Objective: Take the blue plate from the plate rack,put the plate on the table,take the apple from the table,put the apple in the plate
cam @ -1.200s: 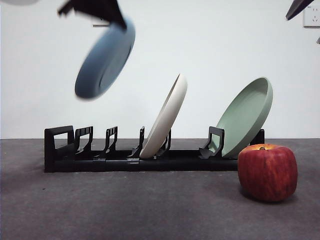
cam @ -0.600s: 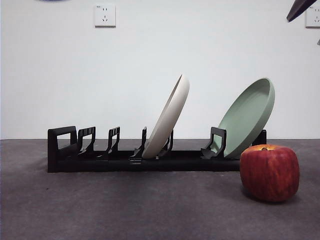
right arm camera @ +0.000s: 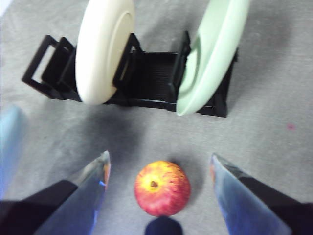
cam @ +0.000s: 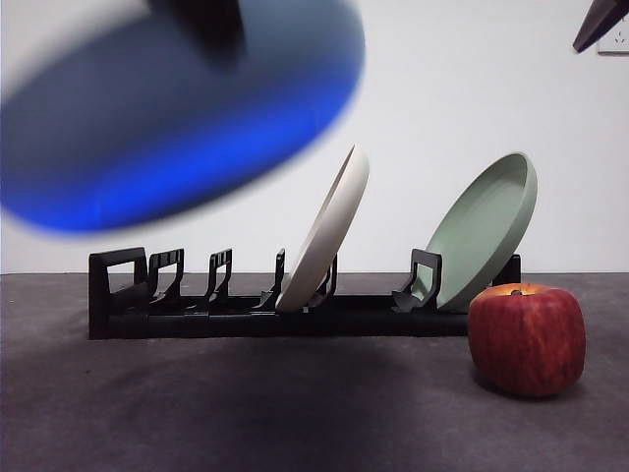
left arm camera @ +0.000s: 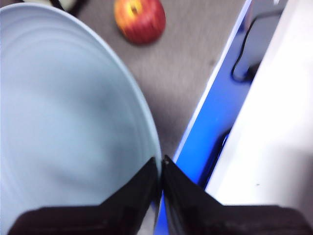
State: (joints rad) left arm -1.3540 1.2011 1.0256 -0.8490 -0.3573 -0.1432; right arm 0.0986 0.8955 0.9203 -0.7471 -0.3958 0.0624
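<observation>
The blue plate (cam: pixel 182 108) hangs blurred and large in the air above the table (cam: pixel 295 413), near the camera at upper left. My left gripper (left arm camera: pixel 161 164) is shut on the blue plate's (left arm camera: pixel 68 122) rim. The black plate rack (cam: pixel 285 305) stands behind, holding a cream plate (cam: pixel 324 231) and a pale green plate (cam: pixel 484 231). The red apple (cam: pixel 527 338) rests on the table at the right, in front of the rack. My right gripper (right arm camera: pixel 159 166) is open, hovering above the apple (right arm camera: pixel 162 188), with a jaw on each side of it.
The table's edge (left arm camera: pixel 205 103) with a blue strip runs close beside the held plate in the left wrist view. The rack's left slots (cam: pixel 167 280) stand vacant. A black arm tip (cam: pixel 600 22) shows at the top right corner.
The blue plate was lifted out of sight above the rack, then came back down much nearer the camera, large and blurred. The apple and the rack have not moved.
</observation>
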